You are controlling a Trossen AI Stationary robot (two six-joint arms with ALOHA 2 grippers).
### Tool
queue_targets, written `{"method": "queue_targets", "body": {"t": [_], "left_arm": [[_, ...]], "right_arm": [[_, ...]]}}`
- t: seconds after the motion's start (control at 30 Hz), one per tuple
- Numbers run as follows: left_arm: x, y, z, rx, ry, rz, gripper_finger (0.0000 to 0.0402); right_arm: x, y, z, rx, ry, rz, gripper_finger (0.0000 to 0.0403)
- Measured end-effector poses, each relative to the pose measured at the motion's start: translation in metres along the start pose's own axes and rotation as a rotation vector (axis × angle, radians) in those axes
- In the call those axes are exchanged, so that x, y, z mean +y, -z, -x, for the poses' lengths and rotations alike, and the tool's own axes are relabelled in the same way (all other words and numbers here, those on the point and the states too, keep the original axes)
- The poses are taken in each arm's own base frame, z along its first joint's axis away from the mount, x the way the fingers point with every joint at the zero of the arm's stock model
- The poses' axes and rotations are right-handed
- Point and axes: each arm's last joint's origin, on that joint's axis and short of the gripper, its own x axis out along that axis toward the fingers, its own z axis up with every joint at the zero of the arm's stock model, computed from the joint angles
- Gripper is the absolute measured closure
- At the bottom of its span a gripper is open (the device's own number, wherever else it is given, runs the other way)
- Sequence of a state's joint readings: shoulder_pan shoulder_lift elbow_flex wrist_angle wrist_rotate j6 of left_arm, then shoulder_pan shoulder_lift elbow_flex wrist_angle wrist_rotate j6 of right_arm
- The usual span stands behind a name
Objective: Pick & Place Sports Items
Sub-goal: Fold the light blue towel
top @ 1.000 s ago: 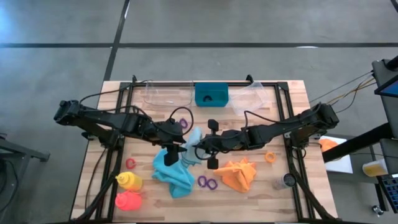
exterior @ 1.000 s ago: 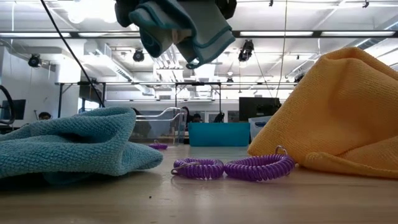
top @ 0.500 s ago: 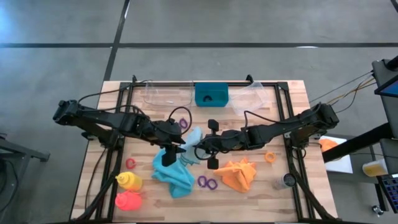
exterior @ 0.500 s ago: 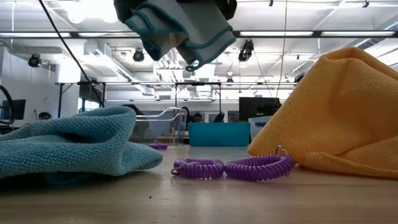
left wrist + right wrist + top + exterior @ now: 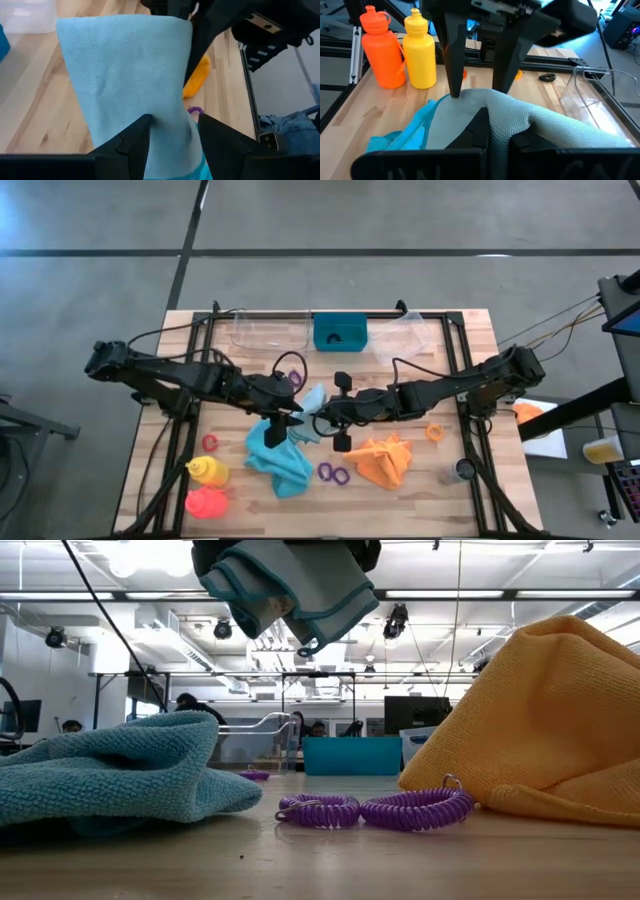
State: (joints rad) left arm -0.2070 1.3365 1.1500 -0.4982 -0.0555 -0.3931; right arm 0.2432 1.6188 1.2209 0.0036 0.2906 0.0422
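Above the middle of the table, the right gripper holds one pale blue cloth (image 5: pixel 312 412), lifted clear of the wood. The left gripper (image 5: pixel 285 418) has its fingers (image 5: pixel 131 145) partly open around one edge of the fabric. The right gripper (image 5: pixel 325 418) is pinched fully shut on the other edge, and its fingers (image 5: pixel 480 127) press into a fold.

One risk, in my judgement, is that the thin fabric slips out of the one pinch if the arms move, because that grip takes only an edge. Then the cloth would drop on the teal cloth (image 5: pixel 277 458) just below and mix with it. The hanging corner (image 5: pixel 318 635) could also drag over the items near it when the arms travel.

At the near left corner, the yellow bottle (image 5: pixel 208 471) and the pink-red bottle (image 5: pixel 207 502) stand together, smooth hard plastic with caps. A small red ring (image 5: pixel 210 443) lies just beyond them. The teal cloth is thick and fuzzy, crumpled in a heap. The held cloth looks finer, a flat weave with a darker hem. The purple rings (image 5: pixel 375 810) are ribbed coils, two joined loops. At the right, the orange cloth (image 5: pixel 385 461) stands in a soft peak, and a small orange ring (image 5: pixel 434 432) lies beyond it.
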Motion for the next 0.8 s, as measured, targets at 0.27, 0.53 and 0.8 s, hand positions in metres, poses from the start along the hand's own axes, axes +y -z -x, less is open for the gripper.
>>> {"method": "queue_targets", "body": {"t": [0.27,0.53,0.8], "left_arm": [[0.004,0.012,-0.014,-0.029,0.012,0.002,0.0232],[0.006,0.018,-0.023,-0.109,0.045,0.007,0.0232],[0.008,0.02,-0.025,-0.108,0.039,0.01,0.0232]], "right_arm": [[0.0,0.0,0.0,0.0,0.001,-0.001,0.039],[-0.003,0.0,-0.001,-0.004,0.009,-0.006,0.039],[-0.004,-0.001,-0.001,-0.009,0.009,-0.008,0.039]]}}
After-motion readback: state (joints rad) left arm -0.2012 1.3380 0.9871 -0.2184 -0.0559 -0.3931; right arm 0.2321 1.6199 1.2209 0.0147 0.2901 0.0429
